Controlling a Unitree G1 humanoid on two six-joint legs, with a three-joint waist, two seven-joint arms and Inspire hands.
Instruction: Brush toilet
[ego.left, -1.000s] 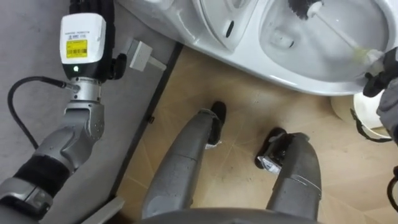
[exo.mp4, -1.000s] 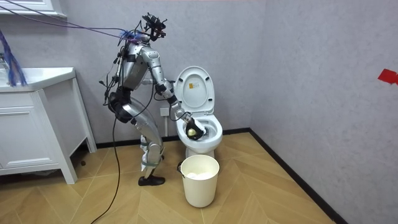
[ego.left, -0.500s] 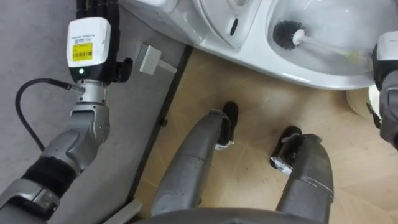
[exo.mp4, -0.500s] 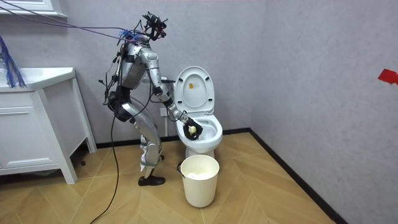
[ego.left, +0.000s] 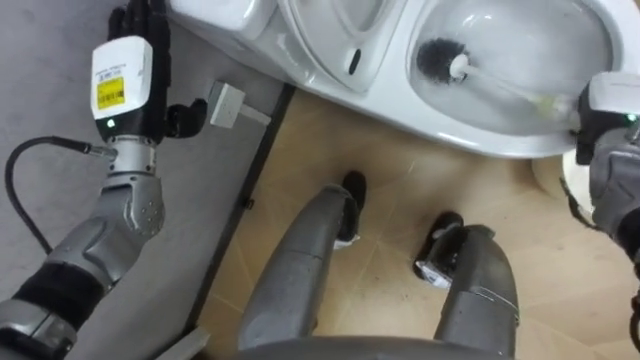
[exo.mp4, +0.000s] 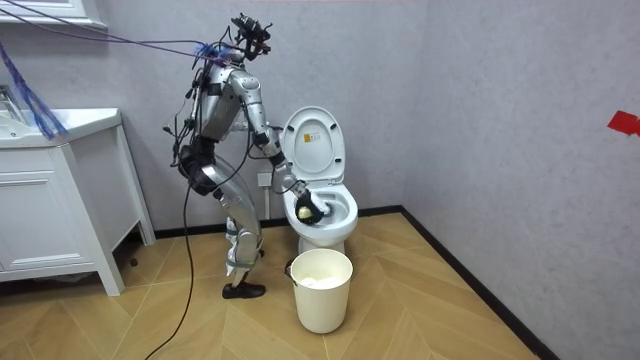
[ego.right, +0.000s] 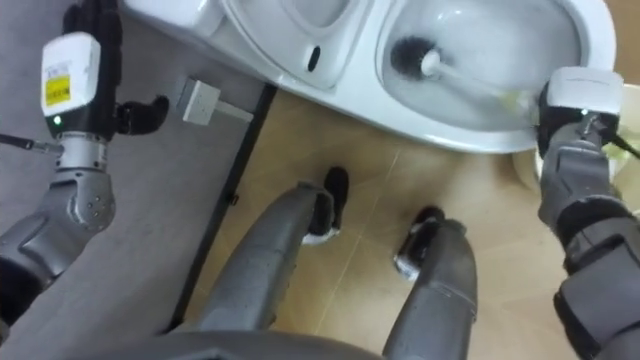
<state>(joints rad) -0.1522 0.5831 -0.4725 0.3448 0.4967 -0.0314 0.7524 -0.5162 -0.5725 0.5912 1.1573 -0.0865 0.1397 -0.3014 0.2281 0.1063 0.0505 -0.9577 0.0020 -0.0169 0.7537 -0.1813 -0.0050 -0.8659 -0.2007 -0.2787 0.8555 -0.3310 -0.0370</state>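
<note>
Left eye view: the brush (ego.left: 437, 60) head lies in the toilet (ego.left: 480, 135) bowl. It is probably light, stiff and slick, best held at the handle's end, where the right hand (ego.left: 603, 115) clamps it. The left hand (ego.left: 128, 75) idles, fingers straight. Room view: the right arm slopes into the bowl. Right eye view: the handle slants up to that fist.

The glossy white ceramic toilet (ego.left: 480, 135) contrasts with the black bristles of the plastic toilet brush (ego.left: 437, 58), whose translucent whitish stem turns yellow-green near its top. The wooden floor (ego.left: 400, 190) is tan, in a herringbone pattern, with dark skirting (ego.left: 243, 205) below the plain grey wall (exo.mp4: 500, 100). The round plastic bucket (exo.mp4: 321, 300) and panelled cabinet (exo.mp4: 50, 220) are white; a small red patch (exo.mp4: 624, 122) marks the wall.
</note>
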